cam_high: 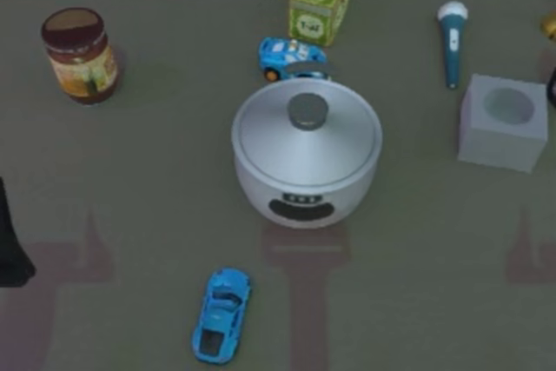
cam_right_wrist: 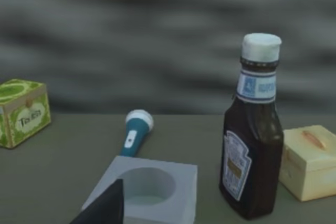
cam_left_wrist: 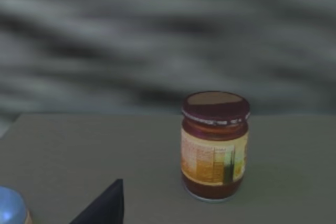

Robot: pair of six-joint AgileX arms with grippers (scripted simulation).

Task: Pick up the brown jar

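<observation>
Lighting's pretty flat and dim overall, kind of a murky grey-green wash over the table [cam_high: 130, 215]. Light seems to come from above and a bit from the front: the pot's lid has a mild sheen, no hard glare. The jar [cam_high: 80, 54] only gets a faint dark smudge at its right. The background in both wrist views is a smeared, streaky grey, totally out of focus. Edges on everything look soft. The bottle [cam_right_wrist: 251, 145] shows a weak highlight down its side.
</observation>
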